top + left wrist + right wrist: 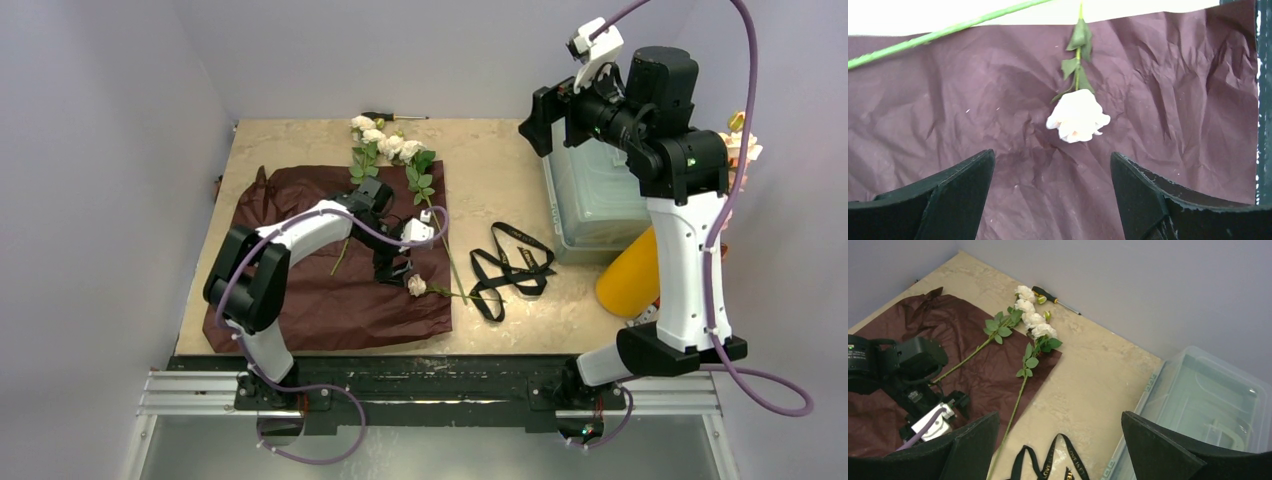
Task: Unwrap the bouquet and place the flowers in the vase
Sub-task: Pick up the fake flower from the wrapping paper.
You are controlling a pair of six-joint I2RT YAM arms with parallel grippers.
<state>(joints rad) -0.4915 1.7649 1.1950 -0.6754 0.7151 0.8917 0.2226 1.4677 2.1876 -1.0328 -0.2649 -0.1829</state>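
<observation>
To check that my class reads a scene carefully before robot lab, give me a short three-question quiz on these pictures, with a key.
1. True or false: the black ribbon is tied round the maroon paper.
2. The left pincer is open above which thing? A. a single white rose B. the screwdriver C. the clear box
3. Which pincer is raised well off the table?

Key:
1. False: it lies loose on the table, beside the paper.
2. A.
3. The right pincer, open and empty.
</observation>
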